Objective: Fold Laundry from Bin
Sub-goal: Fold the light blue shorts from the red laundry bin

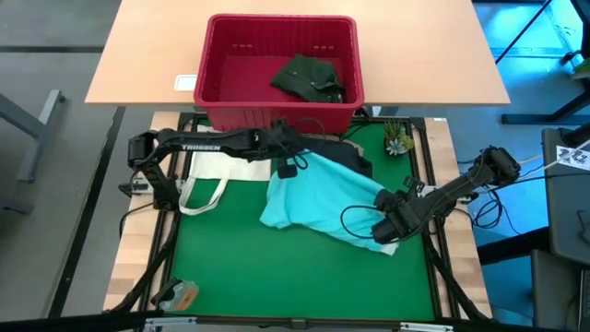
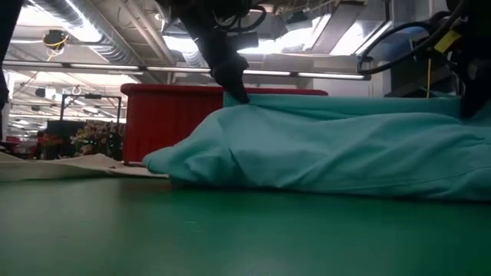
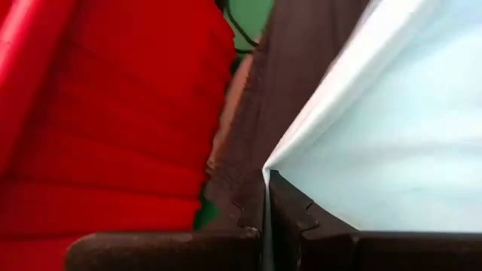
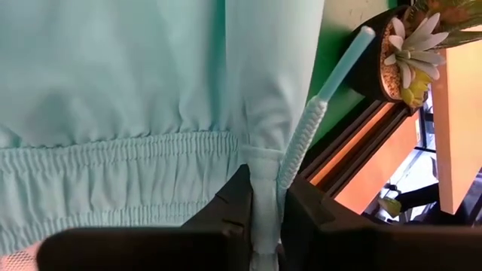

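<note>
At far left, a white tote bag (image 1: 214, 175) lies flat on the green counter (image 1: 277, 277), partly under the left arm. The red bin (image 1: 279, 72) stands just beyond the counter's far edge, a dark green garment (image 1: 311, 78) bunched in its right half.

The left gripper (image 1: 293, 159) sits near the bin's front wall, its fingers (image 3: 290, 218) clenched on one corner edge of the light turquoise garment (image 1: 318, 198). That garment lies spread at counter centre, overlapping a dark grey garment (image 1: 346, 159) that shows beside the bin.

The right gripper (image 1: 392, 226) is at the garment's opposite end, fingers (image 4: 230, 211) clamped on the elastic waistband seam beside a drawstring (image 4: 312, 124). A small potted plant (image 1: 398, 138) stands at the counter's far right corner.

Judgement: the cloth is light, limp and prone to sag, so opposite edge grips such as these suit it; the gathered waistband offers the firmer hold.

Limitations: the grey garment is mostly covered; no khaki item can be made out; the low view hides the right gripper behind cloth.
</note>
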Controlling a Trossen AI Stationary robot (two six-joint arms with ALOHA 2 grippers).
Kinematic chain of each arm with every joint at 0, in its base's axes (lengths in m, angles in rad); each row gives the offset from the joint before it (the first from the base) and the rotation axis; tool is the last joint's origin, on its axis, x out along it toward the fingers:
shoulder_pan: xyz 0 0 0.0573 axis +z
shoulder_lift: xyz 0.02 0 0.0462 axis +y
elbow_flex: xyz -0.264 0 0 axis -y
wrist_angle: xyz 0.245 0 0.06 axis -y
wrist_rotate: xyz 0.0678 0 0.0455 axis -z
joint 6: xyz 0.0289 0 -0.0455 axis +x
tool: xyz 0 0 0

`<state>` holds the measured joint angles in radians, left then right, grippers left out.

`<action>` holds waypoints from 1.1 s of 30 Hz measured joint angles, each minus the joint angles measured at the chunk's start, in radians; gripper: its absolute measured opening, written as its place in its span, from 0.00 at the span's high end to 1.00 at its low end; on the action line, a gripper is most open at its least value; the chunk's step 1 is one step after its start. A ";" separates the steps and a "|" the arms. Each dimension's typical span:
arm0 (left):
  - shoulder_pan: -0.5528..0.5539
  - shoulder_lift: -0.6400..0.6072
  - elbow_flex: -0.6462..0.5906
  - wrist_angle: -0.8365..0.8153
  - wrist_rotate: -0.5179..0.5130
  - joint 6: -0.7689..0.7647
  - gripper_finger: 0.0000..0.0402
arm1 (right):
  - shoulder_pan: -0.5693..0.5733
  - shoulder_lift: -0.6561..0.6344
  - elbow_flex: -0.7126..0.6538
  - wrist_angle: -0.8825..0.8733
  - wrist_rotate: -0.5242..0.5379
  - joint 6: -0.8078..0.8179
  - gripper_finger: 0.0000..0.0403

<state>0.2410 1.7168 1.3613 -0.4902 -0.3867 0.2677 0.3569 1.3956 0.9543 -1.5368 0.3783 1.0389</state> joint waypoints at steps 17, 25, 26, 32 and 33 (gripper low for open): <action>0.031 0.000 0.000 0.028 -0.002 -0.004 0.75 | 0.002 0.000 0.000 -0.002 -0.006 -0.001 0.81; 0.030 0.000 0.000 0.030 0.001 -0.020 0.66 | 0.003 0.000 0.000 -0.013 0.047 -0.001 0.50; 0.027 0.001 0.000 0.032 0.004 -0.031 0.65 | 0.003 0.000 0.000 -0.022 0.050 -0.001 0.47; 0.013 0.001 0.000 0.051 0.118 -0.018 0.66 | 0.003 -0.004 0.000 -0.035 0.057 -0.086 0.38; 0.011 0.001 0.000 0.051 0.138 -0.017 0.66 | 0.003 -0.005 0.000 -0.037 0.057 -0.103 0.38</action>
<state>0.2520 1.7176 1.3613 -0.4393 -0.2490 0.2504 0.3595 1.3907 0.9539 -1.5741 0.4352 0.9358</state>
